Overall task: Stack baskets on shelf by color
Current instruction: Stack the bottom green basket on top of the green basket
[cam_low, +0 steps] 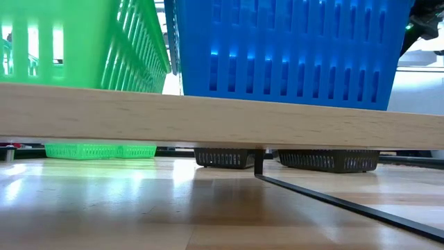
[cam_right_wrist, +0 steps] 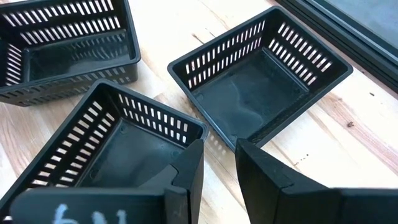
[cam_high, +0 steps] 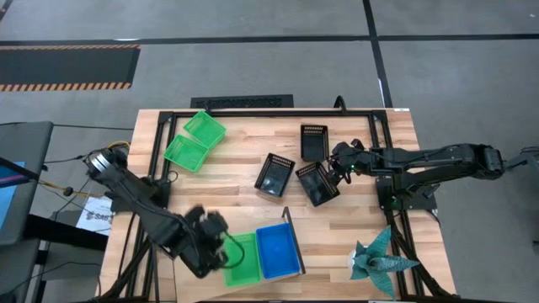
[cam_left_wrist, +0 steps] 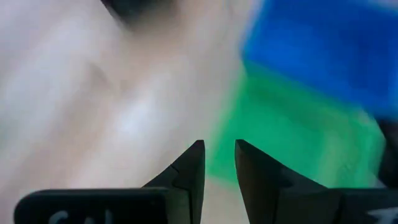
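We see the left claw [cam_high: 226,250], fingers slightly apart, empty, at the green slotted plastic basket's [cam_high: 244,259] edge; right claw [cam_right_wrist: 217,163] astride a black slotted basket's [cam_right_wrist: 115,146] rim.

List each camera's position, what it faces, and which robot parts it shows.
High: overhead, straight down; both arms, shelf.
Low: tabletop level, under the shelf; part of the right arm.
Left wrist: left gripper, jaws slightly apart, empty, facing green basket, blue basket.
Right wrist: right gripper open over black baskets.
High and low share both shelf baskets.
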